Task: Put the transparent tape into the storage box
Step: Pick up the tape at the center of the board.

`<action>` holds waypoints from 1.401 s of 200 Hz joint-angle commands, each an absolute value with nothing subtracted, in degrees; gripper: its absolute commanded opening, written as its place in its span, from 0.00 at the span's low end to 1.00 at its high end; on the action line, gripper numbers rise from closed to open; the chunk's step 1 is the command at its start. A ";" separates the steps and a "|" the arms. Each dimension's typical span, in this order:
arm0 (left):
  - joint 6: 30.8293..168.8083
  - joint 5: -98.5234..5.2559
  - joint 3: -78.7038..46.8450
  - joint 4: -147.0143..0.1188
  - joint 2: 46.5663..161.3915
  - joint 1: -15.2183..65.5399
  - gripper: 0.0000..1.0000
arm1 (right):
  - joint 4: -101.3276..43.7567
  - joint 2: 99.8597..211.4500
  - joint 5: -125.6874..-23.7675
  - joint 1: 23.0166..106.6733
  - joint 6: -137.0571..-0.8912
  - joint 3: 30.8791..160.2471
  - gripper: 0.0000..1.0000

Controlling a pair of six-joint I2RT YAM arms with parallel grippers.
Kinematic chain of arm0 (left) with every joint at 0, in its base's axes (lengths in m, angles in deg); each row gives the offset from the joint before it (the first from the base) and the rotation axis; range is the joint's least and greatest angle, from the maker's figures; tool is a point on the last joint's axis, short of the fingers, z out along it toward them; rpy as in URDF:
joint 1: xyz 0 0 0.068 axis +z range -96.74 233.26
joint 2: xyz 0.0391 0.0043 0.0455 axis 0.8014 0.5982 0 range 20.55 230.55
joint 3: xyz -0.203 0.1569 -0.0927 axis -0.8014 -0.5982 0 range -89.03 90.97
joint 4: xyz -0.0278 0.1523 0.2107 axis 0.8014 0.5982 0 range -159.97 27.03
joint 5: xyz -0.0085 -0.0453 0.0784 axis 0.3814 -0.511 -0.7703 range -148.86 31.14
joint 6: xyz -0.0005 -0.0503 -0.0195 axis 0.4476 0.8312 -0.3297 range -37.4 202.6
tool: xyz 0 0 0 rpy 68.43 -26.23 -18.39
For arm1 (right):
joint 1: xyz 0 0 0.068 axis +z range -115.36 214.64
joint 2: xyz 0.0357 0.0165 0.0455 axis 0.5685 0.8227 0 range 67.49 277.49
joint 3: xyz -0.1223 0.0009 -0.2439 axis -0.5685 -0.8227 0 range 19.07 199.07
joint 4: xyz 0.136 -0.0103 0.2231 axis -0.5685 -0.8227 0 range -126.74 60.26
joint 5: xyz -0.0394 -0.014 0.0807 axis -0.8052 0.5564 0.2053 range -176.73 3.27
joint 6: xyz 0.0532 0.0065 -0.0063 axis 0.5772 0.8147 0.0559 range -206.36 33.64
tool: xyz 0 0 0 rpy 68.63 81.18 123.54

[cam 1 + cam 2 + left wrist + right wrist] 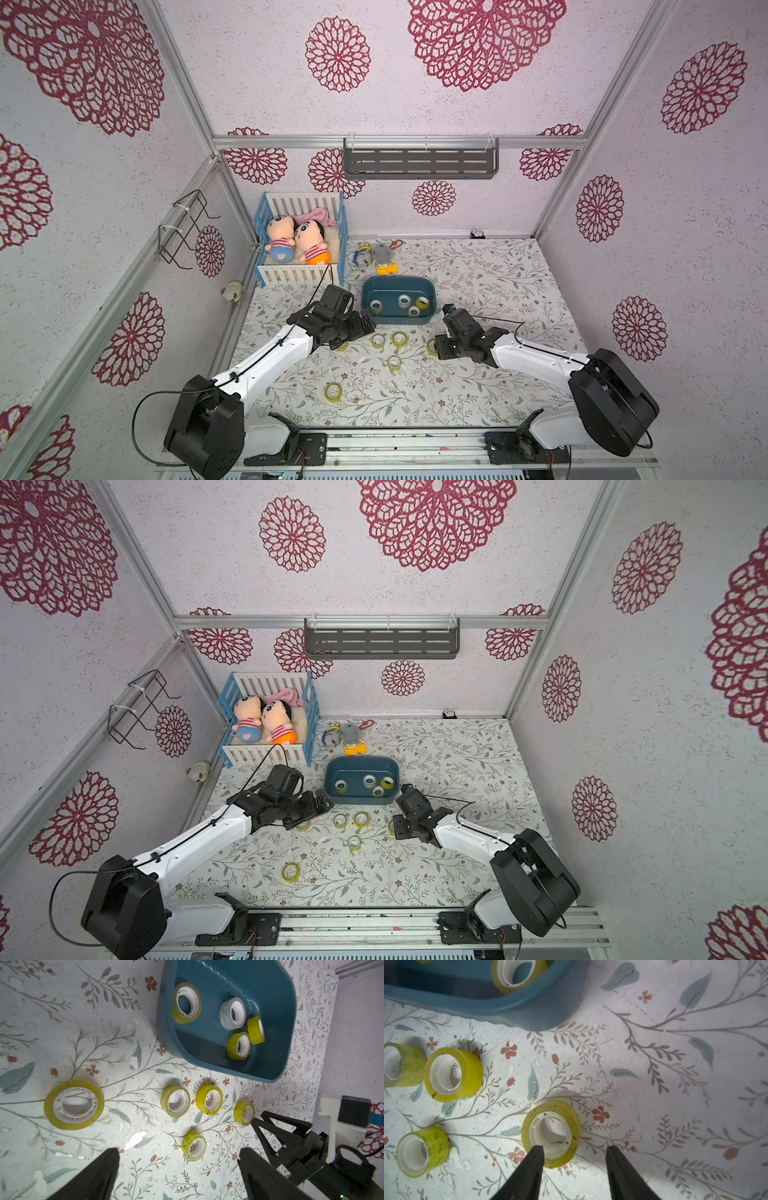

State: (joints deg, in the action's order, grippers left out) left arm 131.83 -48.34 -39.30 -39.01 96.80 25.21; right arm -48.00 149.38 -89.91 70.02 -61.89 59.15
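My right gripper is about half open and grips nothing. It hangs low over one tape roll that lies flat on the table. In the right wrist view one fingertip covers the rim of the roll's white core and the other stands outside the roll, so one side of its wall lies between them. I cannot tell whether either finger touches it. In a top view this roll peeks out from under the gripper at 5 o'clock of the box, near its corner.

My left gripper is spread wide and holds nothing. It sits just beside the box at 8 o'clock, above another roll that lies flat and clear of both fingers.

Six rolls lie loose on the table, all around 6 o'clock of the box. Two sit side by side just off its near wall, one is nearer me, and one is well apart at 7 o'clock.

The box holds four rolls. One is paler than the rest and one is tipped on edge.

A crib with two dolls stands at 10 o'clock of the box.
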 commanded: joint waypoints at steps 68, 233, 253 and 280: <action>129.97 -50.31 -37.27 -38.61 98.33 23.55 0.97 | -45.91 155.07 -93.74 68.92 -63.85 61.52 0.54; 128.95 -54.44 -36.67 -40.69 91.18 22.12 0.97 | -45.89 138.29 -98.96 69.01 -64.85 55.16 0.03; 127.80 -57.11 -37.95 -43.10 85.15 21.94 0.97 | -47.29 133.61 -98.04 68.96 -65.34 57.10 0.00; 123.82 -60.88 -38.16 -42.59 81.75 22.15 0.97 | -49.75 132.59 -96.22 68.93 -66.71 61.86 0.00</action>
